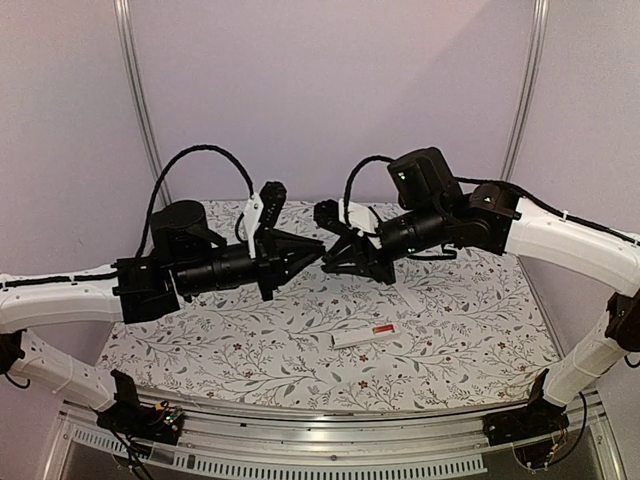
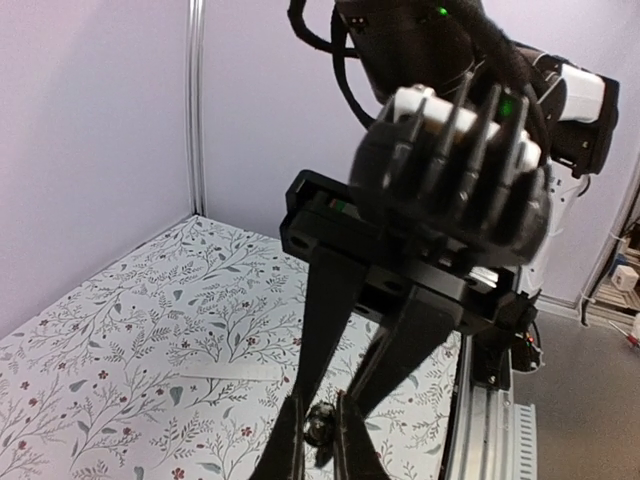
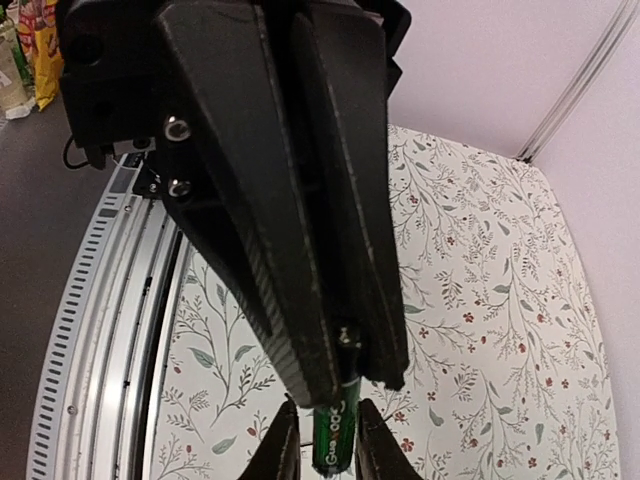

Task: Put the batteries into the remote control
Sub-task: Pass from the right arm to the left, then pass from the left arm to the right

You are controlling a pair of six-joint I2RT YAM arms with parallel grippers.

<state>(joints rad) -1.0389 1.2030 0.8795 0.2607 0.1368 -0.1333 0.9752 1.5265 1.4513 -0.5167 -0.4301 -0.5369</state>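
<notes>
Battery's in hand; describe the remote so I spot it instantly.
On the floral table, look in the near half, just right of centre. The remote control is the white bar lying there; a red-orange patch at its right end sets it apart from the plain white strip behind it.

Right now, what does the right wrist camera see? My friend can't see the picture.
The left gripper comes in from the top of the picture, shut on the top of a green battery with white writing. The right gripper's fingers are around the battery's lower part, above a flowery tablecloth.
</notes>
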